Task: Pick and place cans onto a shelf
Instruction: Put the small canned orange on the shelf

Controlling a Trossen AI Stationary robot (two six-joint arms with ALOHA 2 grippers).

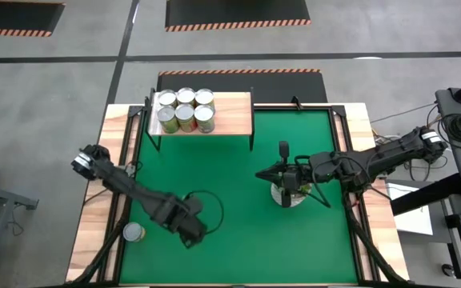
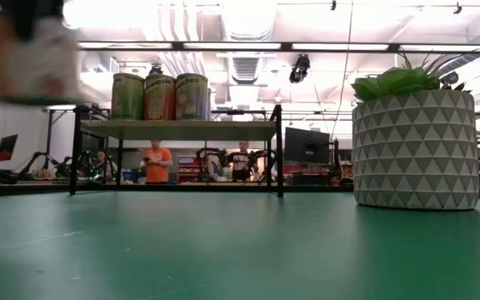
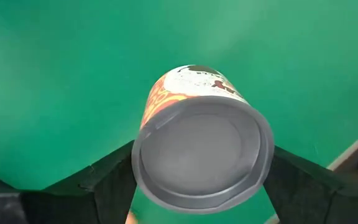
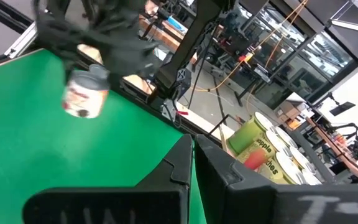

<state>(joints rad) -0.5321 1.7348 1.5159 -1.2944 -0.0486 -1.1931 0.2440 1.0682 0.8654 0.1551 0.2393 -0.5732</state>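
A can (image 3: 201, 155) with an orange and white label and a silvery top hangs above the green mat (image 3: 55, 74), with my left gripper (image 1: 190, 230) shut on it over the mat's near left part. In the low view this can (image 2: 36, 58) shows blurred, high up. Another can (image 1: 134, 232) stands at the left edge of the mat. Several cans (image 1: 185, 110) stand upright on the shelf (image 1: 230, 112) at the far edge. My right gripper (image 4: 192, 149) is shut on nothing and hangs level over the mat's right part. My left gripper pinches the can between its two fingers (image 3: 107, 180), on opposite sides of the wall just below the top rim (image 3: 140, 165). The fingers come from above, pointing down. The can hangs below them, slightly tilted and lifted clear of the mat.
A white patterned pot with a green plant (image 2: 415, 150) stands on the mat's right part, just below my right gripper (image 1: 261, 174). People (image 2: 157, 162) stand in the room behind the shelf. Bare mat (image 1: 246, 240) lies between the arms.
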